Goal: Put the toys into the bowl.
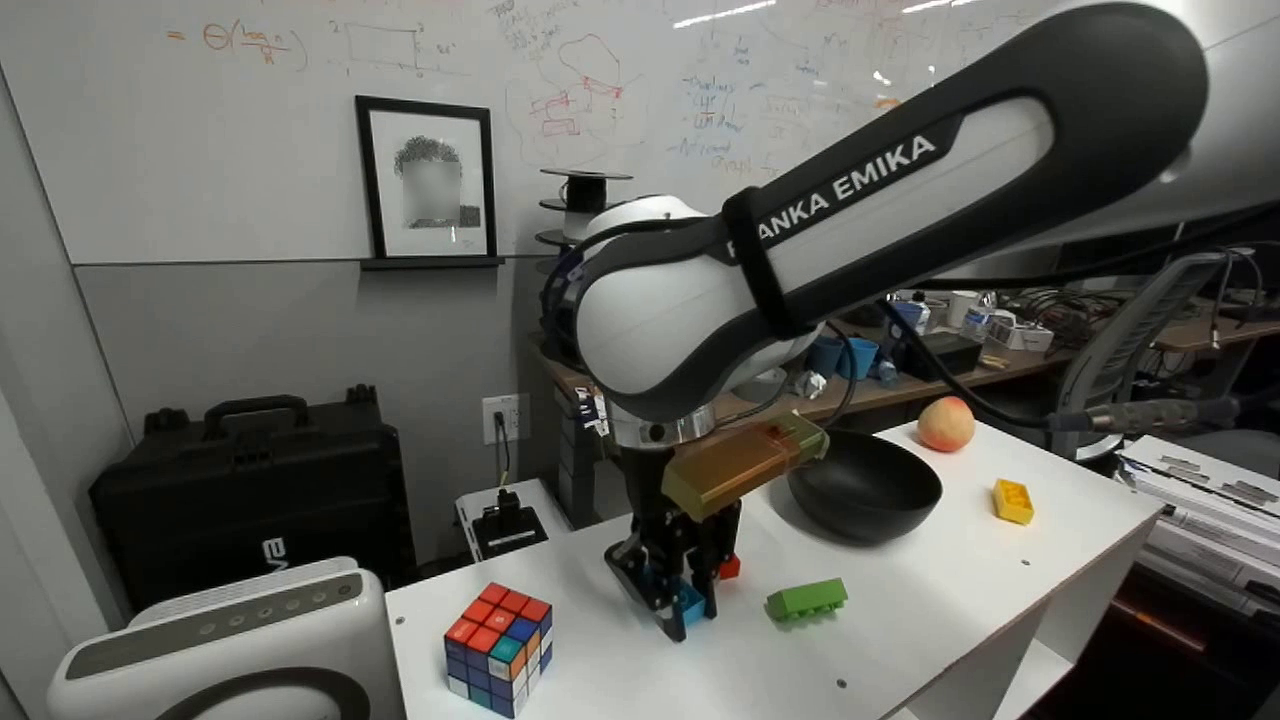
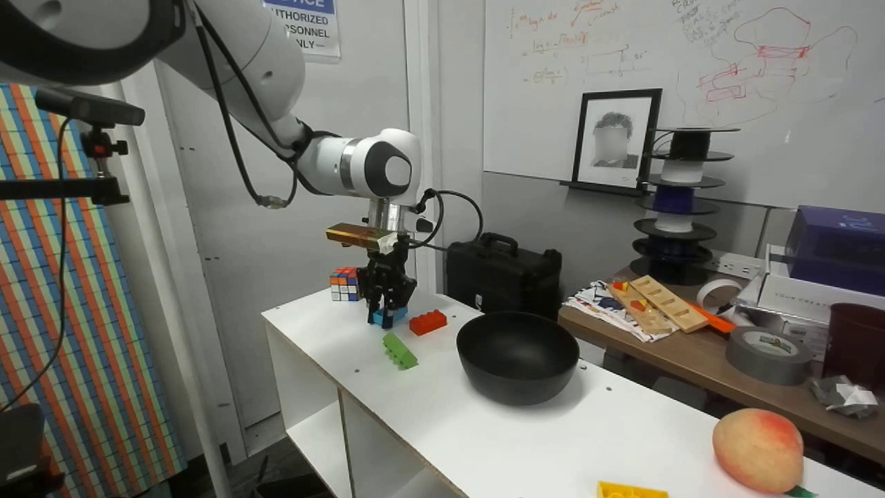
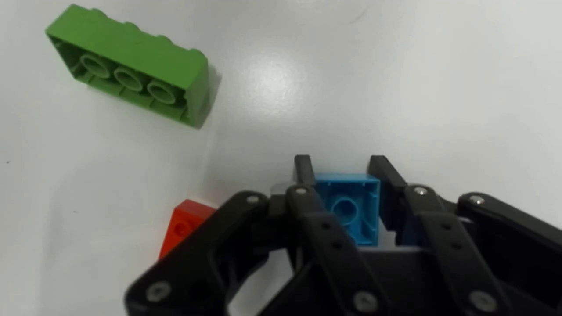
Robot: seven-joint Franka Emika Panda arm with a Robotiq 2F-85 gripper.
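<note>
My gripper point(image 3: 340, 164) is down at the white tabletop, its fingers on both sides of a blue brick point(image 3: 347, 213) whose hollow side faces up; they look closed on it. The blue brick also shows in both exterior views point(image 1: 692, 602) point(image 2: 399, 315). A red brick point(image 2: 428, 322) sits just beside it, partly hidden by the gripper in the wrist view point(image 3: 182, 224). A green brick point(image 3: 127, 52) lies on its side nearby. The black bowl point(image 2: 517, 377) stands upright farther along the table. A yellow brick point(image 1: 1013, 501) and a peach point(image 1: 946, 424) lie beyond the bowl.
A Rubik's cube point(image 1: 498, 648) stands near the table's end, beside a white appliance point(image 1: 230, 650). The white tabletop point(image 1: 570, 570) has open edges. A brown desk point(image 2: 622, 346) with tape and boxes stands behind. A black case point(image 2: 503, 277) is past the end.
</note>
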